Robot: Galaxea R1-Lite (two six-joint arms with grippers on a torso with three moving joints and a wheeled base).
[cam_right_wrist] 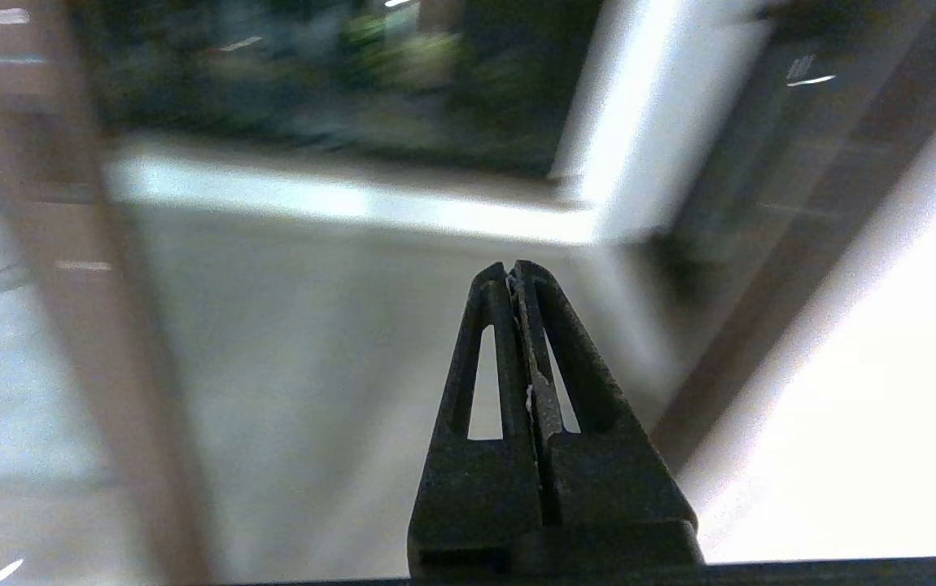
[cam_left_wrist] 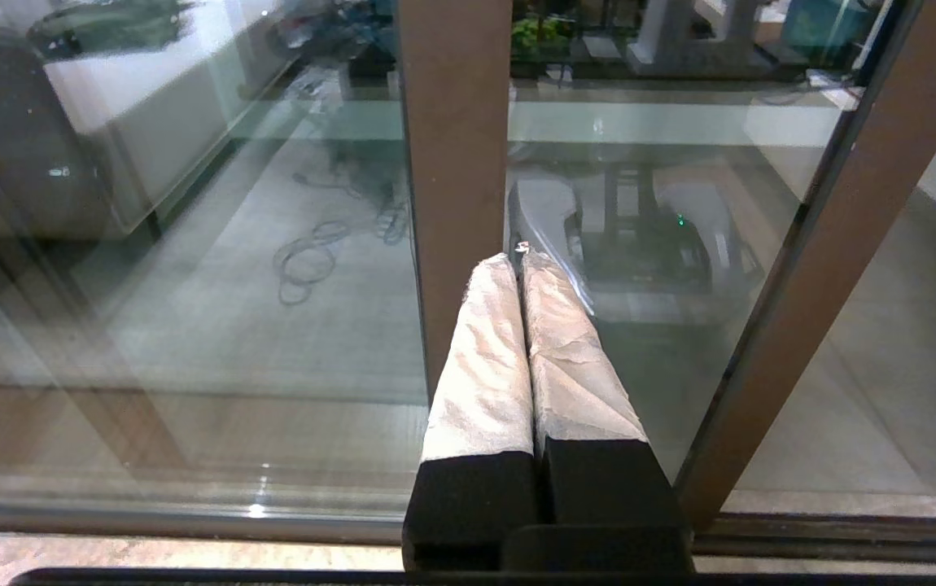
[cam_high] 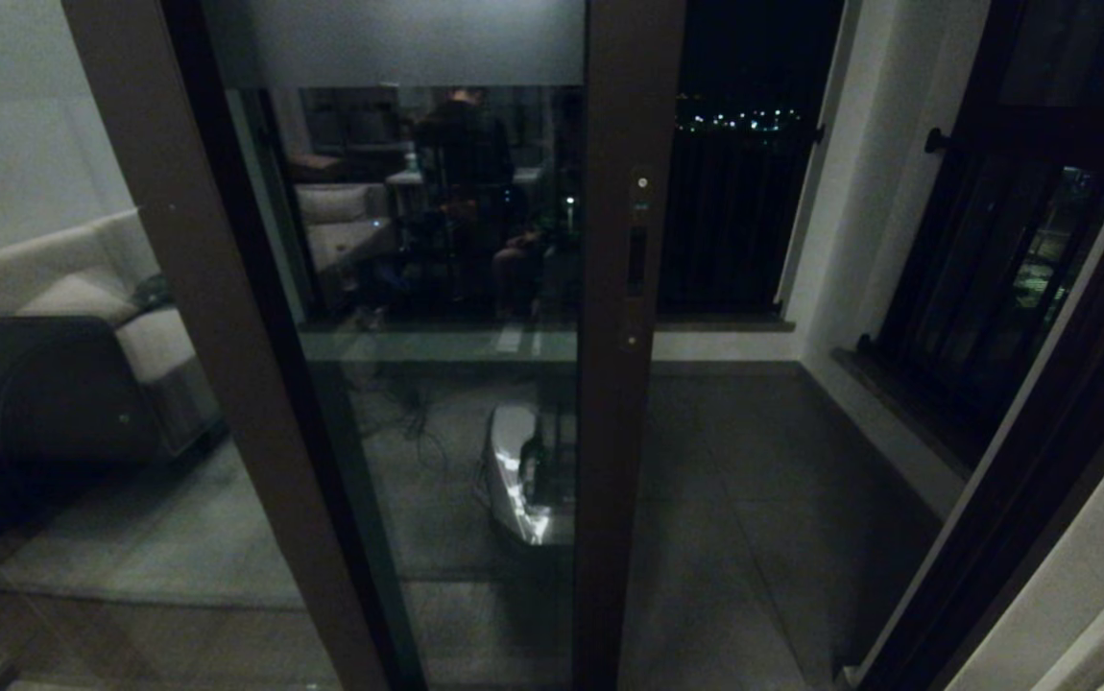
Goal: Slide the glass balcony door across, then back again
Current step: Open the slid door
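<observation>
The glass balcony door [cam_high: 437, 288] stands partly across the opening, with its frosted band on top and its dark brown stile [cam_high: 624, 403] near the middle of the head view. The slim recessed handle [cam_high: 636, 259] sits on that stile. Neither gripper shows in the head view. In the left wrist view my left gripper [cam_left_wrist: 521, 259], its fingers wrapped in white, is shut on nothing and points low at the glass beside a brown upright [cam_left_wrist: 456, 163]; the door's stile [cam_left_wrist: 826, 244] slants further over. My right gripper [cam_right_wrist: 510, 273] is shut and empty, facing the balcony floor beside a blurred brown stile [cam_right_wrist: 110, 325].
Left of the door is the fixed pane [cam_high: 62, 317] reflecting a sofa. Right of the stile the opening shows the grey balcony floor [cam_high: 754, 499], a white wall corner [cam_high: 830, 240] and the black-barred window [cam_high: 994, 278]. The dark door jamb [cam_high: 1022, 499] runs down the right.
</observation>
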